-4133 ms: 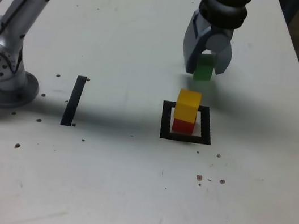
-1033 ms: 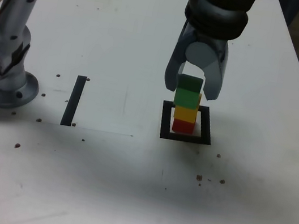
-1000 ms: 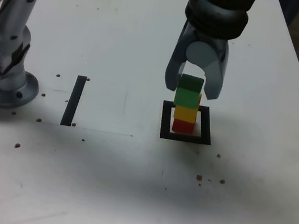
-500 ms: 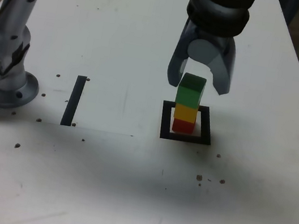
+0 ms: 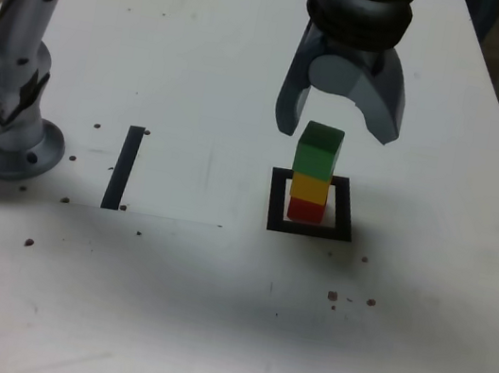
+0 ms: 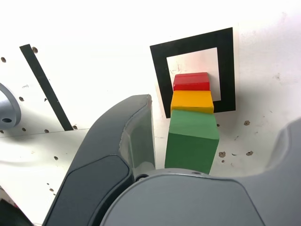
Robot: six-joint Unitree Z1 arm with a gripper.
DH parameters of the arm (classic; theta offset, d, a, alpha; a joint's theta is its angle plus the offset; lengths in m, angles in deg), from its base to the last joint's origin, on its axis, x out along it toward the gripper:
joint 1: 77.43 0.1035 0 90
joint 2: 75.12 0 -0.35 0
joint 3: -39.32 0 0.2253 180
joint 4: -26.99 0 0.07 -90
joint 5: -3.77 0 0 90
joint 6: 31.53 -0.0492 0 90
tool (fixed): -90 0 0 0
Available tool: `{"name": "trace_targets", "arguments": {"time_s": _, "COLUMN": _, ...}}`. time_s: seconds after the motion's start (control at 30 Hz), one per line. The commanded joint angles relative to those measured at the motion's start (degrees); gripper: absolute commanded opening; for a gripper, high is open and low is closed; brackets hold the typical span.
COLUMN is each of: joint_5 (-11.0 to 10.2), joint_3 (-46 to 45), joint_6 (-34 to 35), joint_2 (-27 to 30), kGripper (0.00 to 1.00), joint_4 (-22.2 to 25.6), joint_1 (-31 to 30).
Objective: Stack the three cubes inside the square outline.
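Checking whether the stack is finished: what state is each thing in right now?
red cube: bottom of stack, inside the square outline.
yellow cube: resting on red.
green cube: on top, free of the fingers.
gripper: open, straddling the green cube.
black tape strip: flat, bare.

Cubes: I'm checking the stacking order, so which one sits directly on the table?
The red cube, lowest inside the square outline. The yellow cube rests on it, and the green cube tops the stack.

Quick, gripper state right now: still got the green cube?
Gripper: open, holding nothing; its jaws stand clear on either side of the green cube, which sits on top of the stack.
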Motion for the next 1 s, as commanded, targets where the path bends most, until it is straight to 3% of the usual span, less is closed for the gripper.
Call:
{"name": "trace_targets", "arguments": {"time_s": 0.0, "joint_5": -0.1, "joint_3": 0.1, "joint_6": 0.0, "joint_2": 0.4, "kGripper": 1.00, "joint_4": 0.6, "joint_1": 0.1}}
{"name": "trace_targets", "arguments": {"time_s": 0.4, "joint_5": 0.1, "joint_3": 0.0, "joint_6": -2.5, "joint_2": 1.8, "kGripper": 1.00, "joint_4": 0.8, "joint_1": 0.1}}
{"name": "trace_targets", "arguments": {"time_s": 0.73, "joint_5": 0.0, "joint_3": -5.1, "joint_6": -3.8, "joint_2": 12.1, "kGripper": 1.00, "joint_4": 2.4, "joint_1": -0.2}}
{"name": "trace_targets", "arguments": {"time_s": 0.97, "joint_5": 0.8, "joint_3": -14.2, "joint_6": -3.5, "joint_2": 19.0, "kGripper": 1.00, "joint_4": 1.5, "joint_1": -1.0}}
